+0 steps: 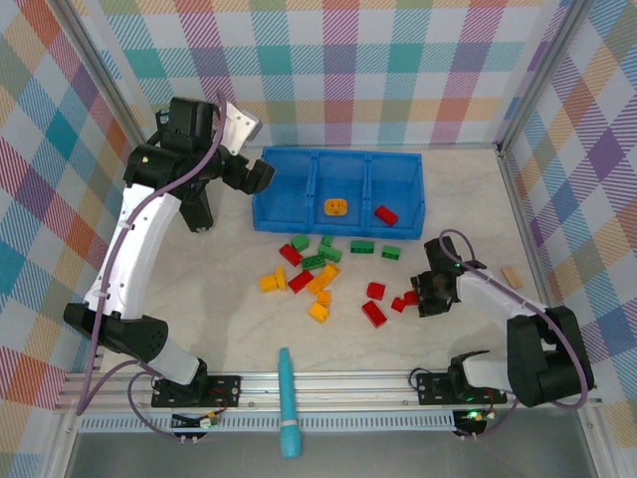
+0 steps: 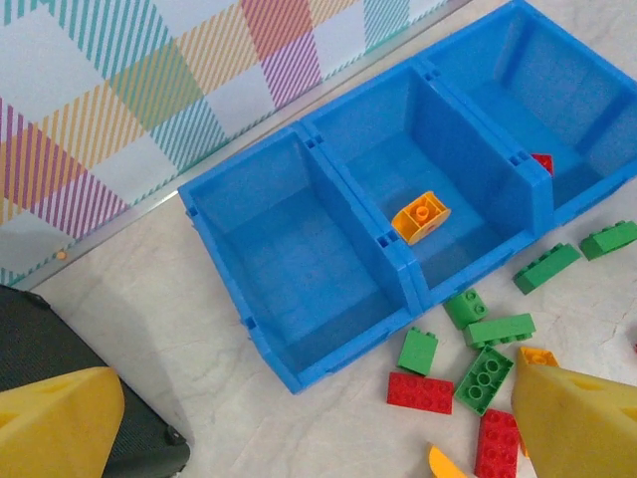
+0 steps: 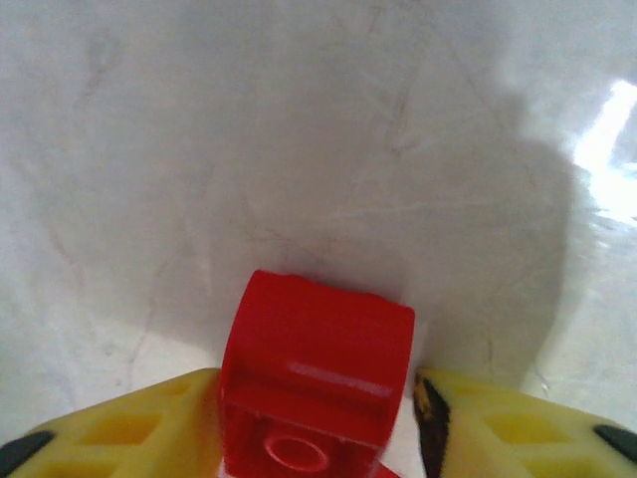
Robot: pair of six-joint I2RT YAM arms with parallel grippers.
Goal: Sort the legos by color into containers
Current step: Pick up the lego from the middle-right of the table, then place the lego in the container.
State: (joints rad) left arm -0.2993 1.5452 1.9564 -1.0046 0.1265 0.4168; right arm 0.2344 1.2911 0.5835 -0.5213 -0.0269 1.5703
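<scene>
Low over the right part of the pale worktop (image 1: 229, 319), the right gripper (image 1: 428, 296) sits at the edge of the scattered legos (image 1: 324, 277). Seen from its wrist camera, its jaws are narrowed onto a red brick (image 3: 317, 378) that stands on the worktop. One yellow finger (image 3: 129, 428) lies against the brick's left side and the other is tight beside its right side.

The left gripper (image 1: 257, 177) hangs just beside the left end of the blue tray (image 1: 343, 154), jaws wide with nothing between them. Its wrist camera looks down on the tray's three compartments. The middle compartment (image 2: 468, 229) holds an orange brick (image 1: 337, 207), and the right compartment (image 1: 403, 189) holds a lone red lego (image 1: 385, 214).

The other legos lie loose in front of the tray. Green bricks (image 1: 361, 246) are nearest its front wall, some just beside it. Yellow-orange bricks (image 1: 271, 282) lie toward the left of the cluster, and red bricks (image 1: 374, 314) lie mostly toward the right, near the right gripper.

A teal pen-shaped tool (image 1: 288, 403) lies across the near rail between the two arm bases. A tan block (image 1: 512, 276) rests by the right wall, well apart from the legos.
</scene>
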